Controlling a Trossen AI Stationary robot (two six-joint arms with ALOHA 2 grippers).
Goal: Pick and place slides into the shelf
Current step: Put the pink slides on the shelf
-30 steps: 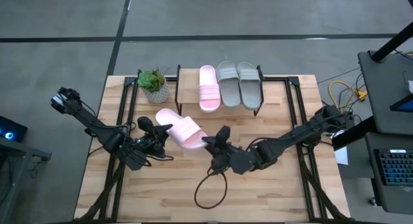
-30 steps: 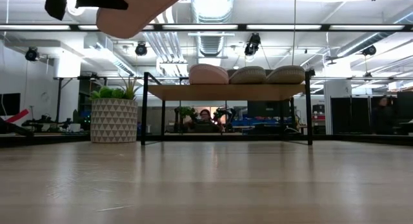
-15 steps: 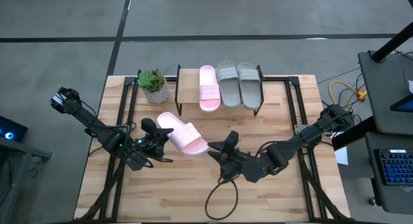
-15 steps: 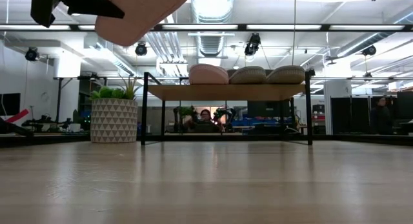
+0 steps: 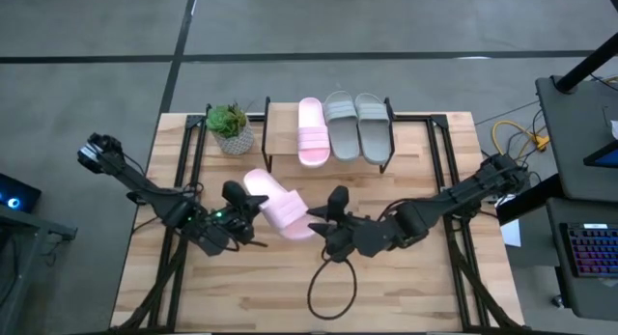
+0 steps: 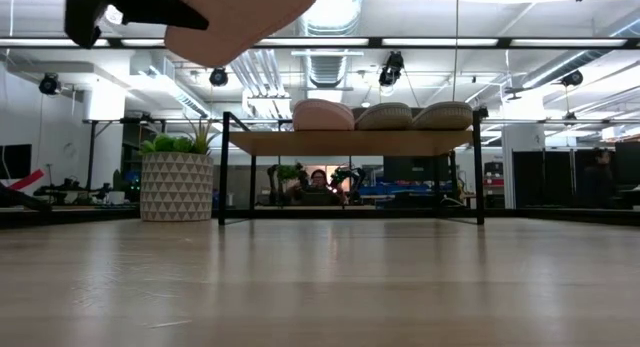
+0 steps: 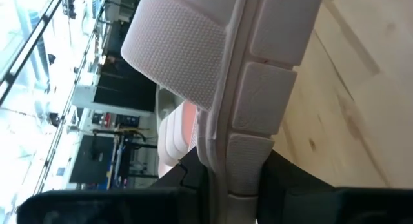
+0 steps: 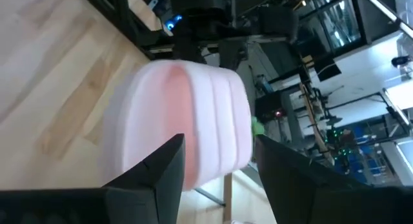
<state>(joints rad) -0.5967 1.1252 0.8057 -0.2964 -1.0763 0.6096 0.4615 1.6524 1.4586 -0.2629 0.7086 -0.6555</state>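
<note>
The left hand (image 5: 243,206) is closed on the heel end of a pale pink slide (image 5: 277,206), which it holds clear of the bench (image 5: 435,277) in front of the shelf (image 5: 281,113); the low view shows the slide raised high above the bench surface. The right hand (image 5: 323,222) sits just beside the slide's other end with its fingers spread apart, framing the slide without a visible grip. On the shelf, a second pink slide (image 5: 311,130) and two grey-beige slides (image 5: 356,125) lie side by side.
</note>
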